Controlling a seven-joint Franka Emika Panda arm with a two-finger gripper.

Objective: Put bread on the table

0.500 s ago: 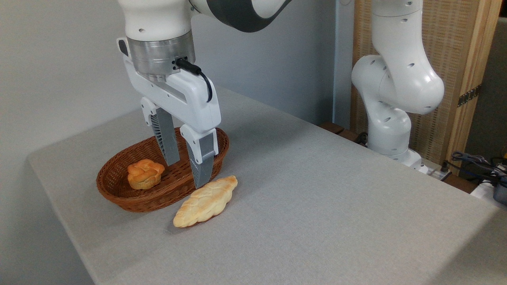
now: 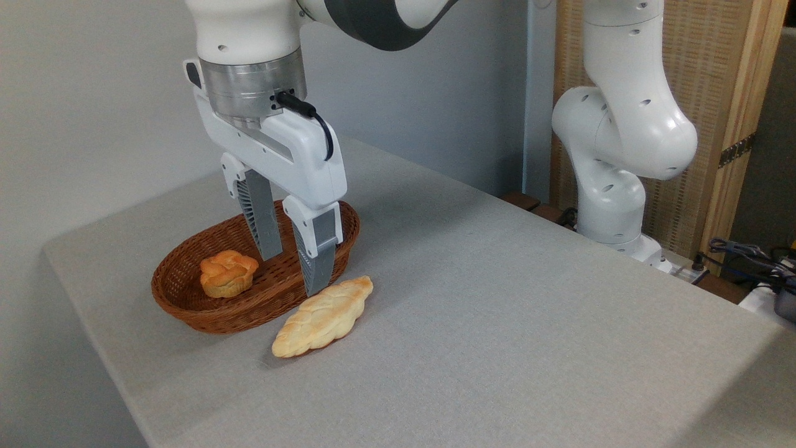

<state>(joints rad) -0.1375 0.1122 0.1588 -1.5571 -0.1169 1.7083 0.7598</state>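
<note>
- Hanging with fingers apart and empty, my end effector (image 2: 293, 274) has barely shifted from half a second ago, poised over the wicker basket (image 2: 186, 305).
- Inside the basket, left of my fingers, sits the bun (image 2: 227, 273), ungrasped.
- A braided loaf (image 2: 323, 317) already lies on the desk (image 2: 497, 311); the bun's transfer remains, I judge.

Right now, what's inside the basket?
One small orange-brown bun sits at the left end of the basket. The open gripper hangs over the right half with nothing held, and its fingers hide part of the floor there. The braided loaf lies outside on the table.
</note>
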